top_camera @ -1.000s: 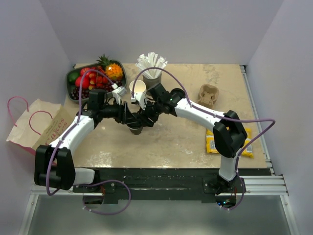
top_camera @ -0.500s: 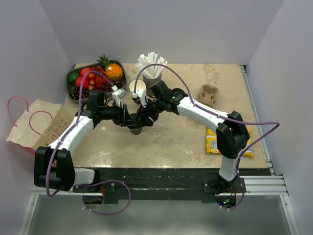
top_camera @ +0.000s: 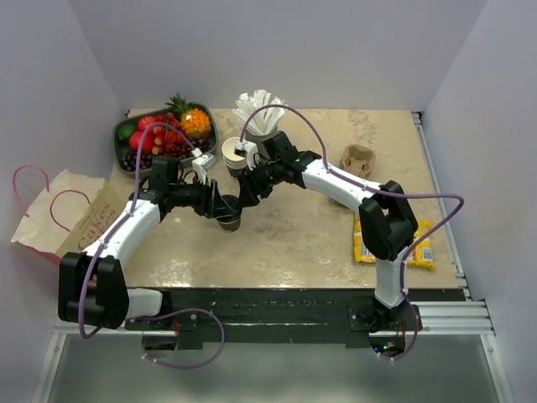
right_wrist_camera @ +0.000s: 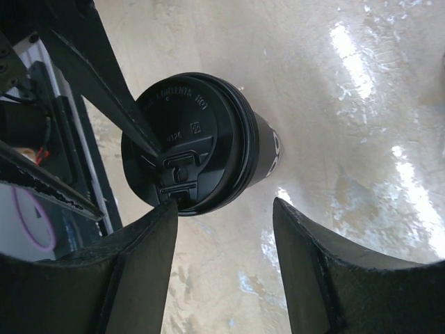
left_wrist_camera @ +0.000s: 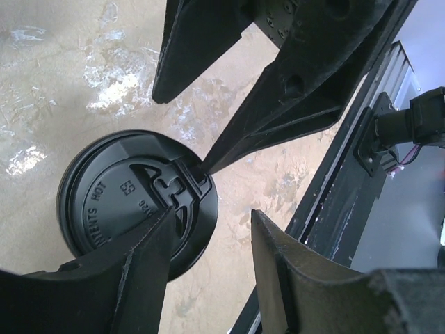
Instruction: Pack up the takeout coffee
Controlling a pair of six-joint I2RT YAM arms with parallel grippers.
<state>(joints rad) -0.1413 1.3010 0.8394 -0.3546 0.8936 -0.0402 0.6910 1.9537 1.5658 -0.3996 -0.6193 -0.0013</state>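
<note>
The takeout coffee (top_camera: 230, 222) stands upright on the table, a dark-brown cup with a black lid (left_wrist_camera: 132, 202). My left gripper (left_wrist_camera: 208, 240) is open over it. Its one finger (left_wrist_camera: 118, 278) overlaps the lid's edge, and part of the lid and bare table show in the gap. From the other side my right gripper (right_wrist_camera: 222, 216) hangs open just above the cup (right_wrist_camera: 198, 139), holding nothing. The two grippers face each other, fingertips close over the lid. In the top view the left gripper (top_camera: 221, 208) and the right gripper (top_camera: 242, 200) crowd the cup.
A fruit tray (top_camera: 126, 151) sits back left. A stack of lidless cups (top_camera: 232, 154) and a holder of white straws (top_camera: 260, 113) stand behind the grippers. A cardboard cup carrier (top_camera: 357, 164) and a yellow snack packet (top_camera: 394, 245) are at the right, a paper bag (top_camera: 71, 214) at the left.
My right arm has swung left and back, lifting its gripper a little off the cup, jaws slightly wider. The left arm and the cup have barely moved.
</note>
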